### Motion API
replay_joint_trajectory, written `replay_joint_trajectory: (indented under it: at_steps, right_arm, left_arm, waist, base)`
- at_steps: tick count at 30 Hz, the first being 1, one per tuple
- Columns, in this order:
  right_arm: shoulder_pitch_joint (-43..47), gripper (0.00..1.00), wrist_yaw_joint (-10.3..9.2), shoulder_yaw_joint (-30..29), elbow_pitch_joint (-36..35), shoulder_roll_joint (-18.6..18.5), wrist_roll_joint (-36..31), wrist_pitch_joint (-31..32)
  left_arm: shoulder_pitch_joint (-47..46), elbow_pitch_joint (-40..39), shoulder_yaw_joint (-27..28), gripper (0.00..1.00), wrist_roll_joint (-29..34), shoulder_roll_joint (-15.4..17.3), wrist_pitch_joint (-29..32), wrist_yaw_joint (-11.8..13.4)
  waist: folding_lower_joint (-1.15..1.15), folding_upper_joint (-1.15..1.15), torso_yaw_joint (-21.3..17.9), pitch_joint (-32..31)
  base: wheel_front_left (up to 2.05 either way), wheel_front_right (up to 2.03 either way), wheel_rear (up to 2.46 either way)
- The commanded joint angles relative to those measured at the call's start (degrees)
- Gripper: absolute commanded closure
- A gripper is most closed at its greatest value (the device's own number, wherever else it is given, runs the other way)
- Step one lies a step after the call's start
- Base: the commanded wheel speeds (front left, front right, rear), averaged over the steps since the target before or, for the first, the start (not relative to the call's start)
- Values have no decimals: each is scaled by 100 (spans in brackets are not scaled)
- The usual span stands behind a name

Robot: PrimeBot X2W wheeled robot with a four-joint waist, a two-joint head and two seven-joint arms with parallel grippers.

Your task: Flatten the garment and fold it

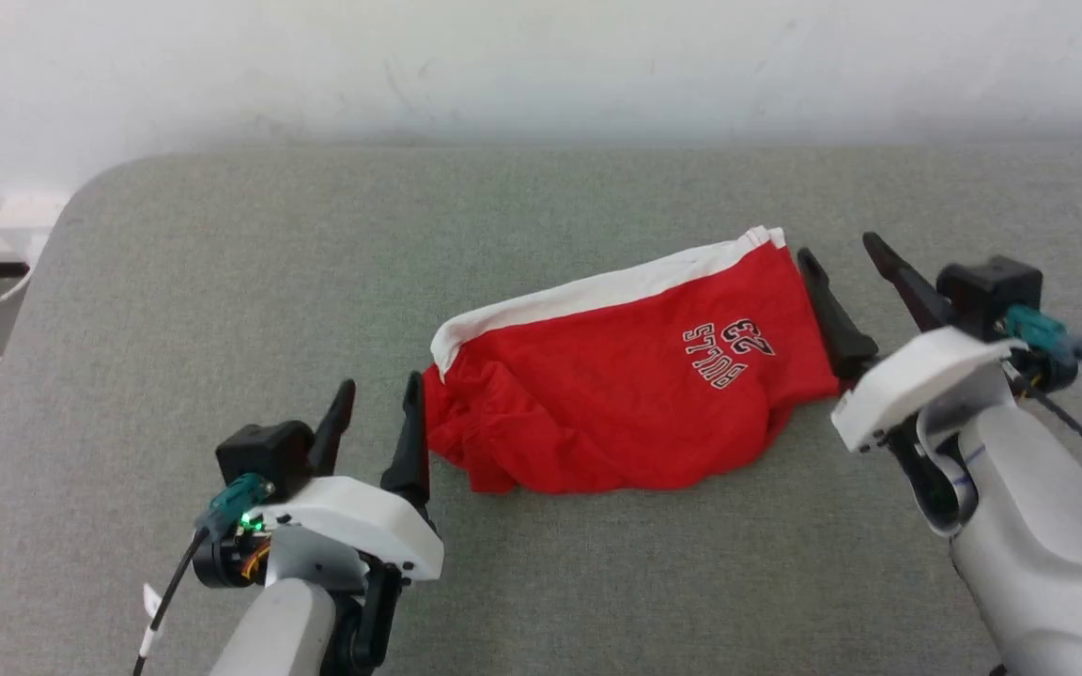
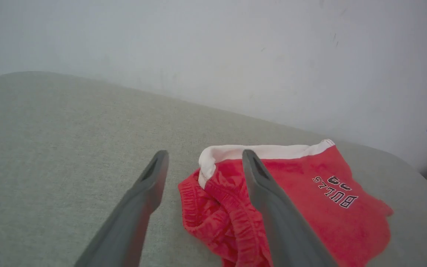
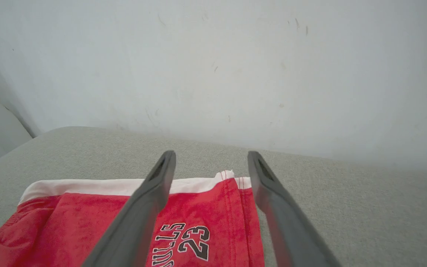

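Padded grey surface (image 1: 222,282): spread beneath and ahead of both grippers; a pale wall (image 1: 541,56) is met beyond the fingertips.
Garment (image 1: 616,394): red shorts, laid on the surface between the two grippers; seemingly doubled over, smooth toward the right gripper, bunched and wrinkled toward the left.
Right gripper (image 1: 837,247): fingers spread wide, nothing pinched; the inner finger is set just beside the garment's hem edge, the outer finger over bare surface.
Left gripper (image 1: 379,381): fingers spread wide, nothing pinched; the inner finger is placed against or just beside the gathered waistband, and contact cannot be determined.
White trim (image 1: 588,291): run along the garment edge farthest from both wrists.
Lettering (image 1: 729,352): "BULLS 23", printed nearer the right gripper.
Risk, bunched end: creases are likely to be locked in if folding is begun before that end is drawn flat.
Risk, thin fabric: one layer alone could be caught by a shallow pinch, so the layers would be pulled apart or the cloth dragged askew.
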Motion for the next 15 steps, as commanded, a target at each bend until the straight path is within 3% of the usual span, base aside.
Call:
replay_joint_trajectory:
  at_steps: [1, 15]
  right_arm:
    - [301, 0, -5, -148, -280, -19, -119, -15]
    - [1725, 0, -5, -930, -2590, 205, -849, 1216]
  left_arm:
    - [66, -125, -94, 0, 18, 132, 332, -2]
    - [-646, -41, -801, 0, -343, 887, 3291, -644]
  waist:
    - [2, 0, -87, -165]
    - [2, 0, -535, -128]
  base:
    - [0, 0, 0]
    - [0, 0, 0]
